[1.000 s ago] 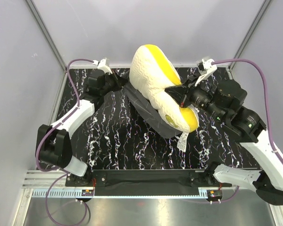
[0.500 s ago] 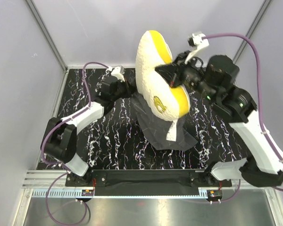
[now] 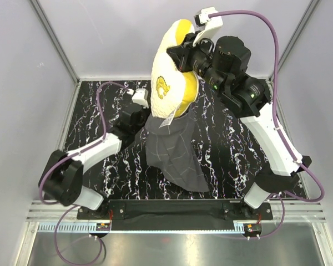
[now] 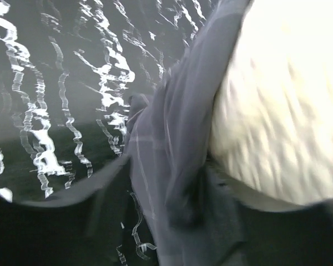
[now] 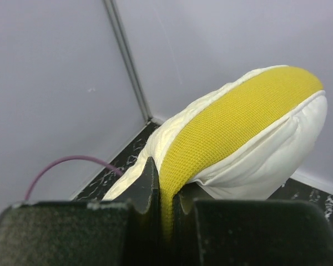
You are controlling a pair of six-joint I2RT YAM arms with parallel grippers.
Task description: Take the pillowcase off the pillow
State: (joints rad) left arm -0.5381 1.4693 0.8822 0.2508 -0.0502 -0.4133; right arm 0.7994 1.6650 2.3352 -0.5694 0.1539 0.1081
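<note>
The cream-white quilted pillow (image 3: pixel 169 83) hangs high over the back of the table, its yellow logo facing the camera. My right gripper (image 3: pixel 181 55) is shut on its yellow side edge (image 5: pixel 238 122), which is pinched between the fingers (image 5: pixel 167 205). The charcoal grid pillowcase (image 3: pixel 175 158) still wraps the pillow's lower end and drapes down onto the table. My left gripper (image 3: pixel 141 122) is at the pillowcase's upper left edge. In the blurred left wrist view its dark fingers stand apart with the pillowcase (image 4: pixel 172 144) running between them and the pillow (image 4: pixel 283 100) just above.
The black white-veined marble table (image 3: pixel 233 149) lies under everything, framed by grey walls with metal corner posts (image 3: pixel 55 41). Purple cables loop off both arms (image 3: pixel 102 111). The right arm's forearm (image 3: pixel 272 138) spans the table's right side.
My right gripper has lifted the pillow up and back. The pillowcase has slid down it and now hangs to the table. The left gripper's jaws have parted.
</note>
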